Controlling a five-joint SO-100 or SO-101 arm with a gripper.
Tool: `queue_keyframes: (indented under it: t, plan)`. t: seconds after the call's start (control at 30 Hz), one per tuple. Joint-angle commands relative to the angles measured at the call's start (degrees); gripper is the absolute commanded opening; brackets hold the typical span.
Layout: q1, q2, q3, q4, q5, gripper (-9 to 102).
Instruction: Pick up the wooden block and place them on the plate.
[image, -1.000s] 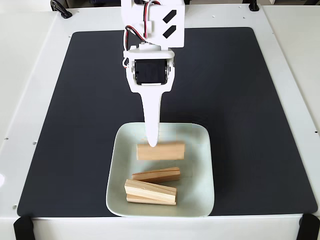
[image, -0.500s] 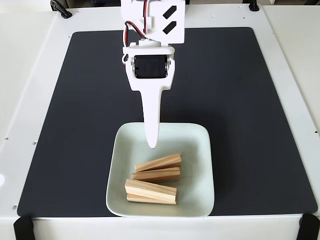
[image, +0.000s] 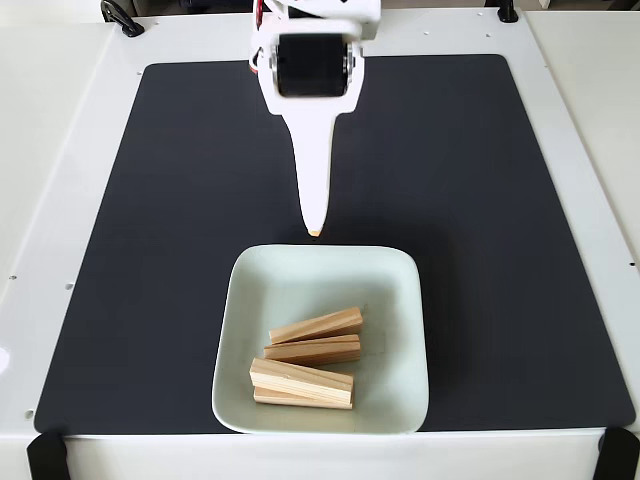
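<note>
Four wooden blocks lie together in the plate, in its lower half as the fixed view shows it. The top block lies tilted, its right end raised toward 2 o'clock. Just below it the second block lies nearly level and touches it. The third block slants the other way, its right end dropping toward 4 o'clock, and rests over the fourth block, of which little more than a long edge shows along the bottom.

The plate sits on the black mat, near the mat's lower edge, and the mat covers most of the white table.

At 12 o'clock from the plate, the gripper points down the picture, its tip hanging just beyond the plate's upper rim, over the mat and apart from all four blocks. It holds nothing. One long white finger faces the camera and hides whatever lies behind it, so how far the jaws stand apart cannot be made out. A small tan spot shows at the very tip.
</note>
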Motion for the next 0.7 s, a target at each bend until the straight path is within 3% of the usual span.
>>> queue_keyframes:
  t: [0.0,0.4,0.67]
  plan:
    - [-0.7,12.57,15.12,-13.8,0.44,-1]
    - [-2.64,53.35,67.68,-48.69,0.44,-1]
    - [-2.55,72.77,83.32,-51.42,0.44,0]
